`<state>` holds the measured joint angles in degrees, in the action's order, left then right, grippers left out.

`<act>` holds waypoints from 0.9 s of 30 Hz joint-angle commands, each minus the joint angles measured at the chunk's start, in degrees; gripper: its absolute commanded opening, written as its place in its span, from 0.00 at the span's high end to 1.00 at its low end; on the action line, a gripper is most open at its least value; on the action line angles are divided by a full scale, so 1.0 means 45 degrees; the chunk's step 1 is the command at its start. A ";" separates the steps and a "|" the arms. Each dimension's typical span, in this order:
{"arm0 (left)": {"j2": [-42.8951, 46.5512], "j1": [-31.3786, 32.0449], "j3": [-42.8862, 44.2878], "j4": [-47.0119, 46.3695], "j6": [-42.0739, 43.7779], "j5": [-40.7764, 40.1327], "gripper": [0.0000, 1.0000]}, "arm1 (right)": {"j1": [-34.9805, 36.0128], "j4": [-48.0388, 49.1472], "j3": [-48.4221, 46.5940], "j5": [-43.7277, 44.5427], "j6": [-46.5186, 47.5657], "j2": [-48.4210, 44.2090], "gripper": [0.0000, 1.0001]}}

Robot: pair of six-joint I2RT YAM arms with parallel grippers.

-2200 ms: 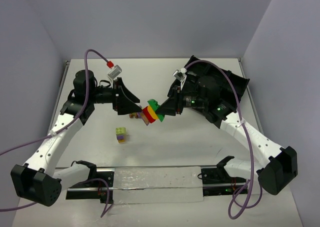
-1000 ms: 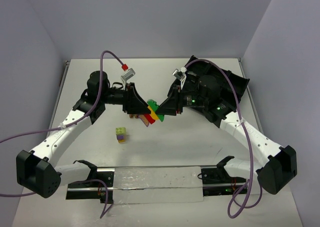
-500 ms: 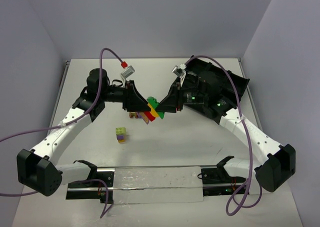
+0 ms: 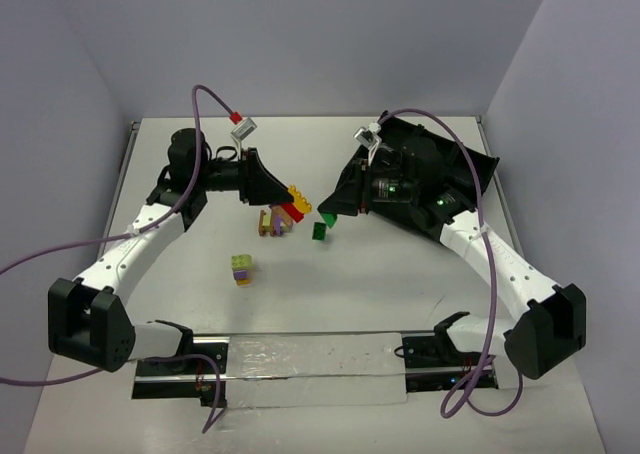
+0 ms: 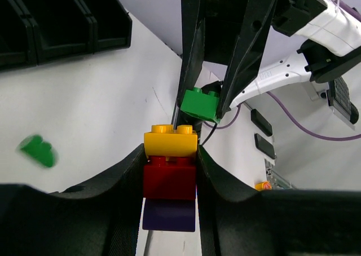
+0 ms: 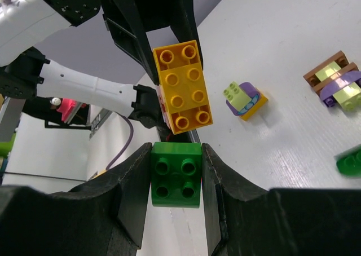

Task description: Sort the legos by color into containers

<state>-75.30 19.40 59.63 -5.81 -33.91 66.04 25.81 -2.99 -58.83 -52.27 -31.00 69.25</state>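
My left gripper [image 4: 284, 201] is shut on a stack of legos: a yellow brick [image 5: 170, 140] on a red one [image 5: 169, 180] with a dark purple one [image 5: 168, 216] behind. Facing it a short gap away, my right gripper [image 4: 329, 214] is shut on a single green brick [image 6: 176, 174], whose studs point away from the yellow brick [image 6: 182, 87]. Another green brick [image 4: 319, 230] shows below the two grippers, blurred in both wrist views. The black tray of containers [image 4: 472, 170] lies behind the right arm, and its compartments [image 5: 56, 19] look empty from the left wrist.
A brown, purple and yellow-green cluster [image 4: 272, 224] lies on the table under the left gripper. A smaller yellow-green, purple and orange cluster [image 4: 242, 268] sits nearer the front. A rail [image 4: 320, 359] with both arm bases runs along the near edge.
The stack held between both grippers has come apart. The left gripper has drawn back left with the yellow, red and purple bricks, the right keeps a green one, and another green brick has dropped.
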 commanded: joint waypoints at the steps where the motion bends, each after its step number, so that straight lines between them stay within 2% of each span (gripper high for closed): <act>1: -0.0373 0.0001 0.0880 -0.0309 0.0170 0.0033 1.00 | -0.0154 -0.0369 -0.0619 0.0125 0.0230 0.0479 1.00; 6: -0.1519 -0.0038 0.1869 0.1944 0.1189 -0.1269 1.00 | -0.0356 -0.1688 -0.0871 0.1914 0.0496 0.1126 1.00; 10: -0.2601 -0.0287 0.2120 0.2893 0.0623 -0.3284 1.00 | -0.0677 -0.3626 -0.1455 0.5957 0.0521 0.1836 1.00; 13: -0.3171 -0.0286 0.2385 0.3175 0.0276 -0.4515 1.00 | -0.0958 -0.4456 -0.1665 0.7558 0.0258 0.2164 1.00; 15: -0.3410 -0.0276 0.2728 0.3447 0.0339 -0.5274 1.00 | -0.1312 -0.4744 -0.1773 0.7867 0.0077 0.2153 1.00; 19: -0.3609 -0.0253 0.3317 0.4342 0.0354 -0.6893 1.00 | -0.2248 -0.5803 -0.2378 0.9953 -0.0006 0.1874 1.00; 27: -0.3894 -0.0248 0.4500 0.5521 0.0409 -0.8274 1.00 | -0.3429 -0.6999 -0.4064 1.3071 0.0099 0.2192 1.00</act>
<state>-92.58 18.33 75.46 16.47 -32.21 33.58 11.76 -31.89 -71.56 -4.01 -30.62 79.22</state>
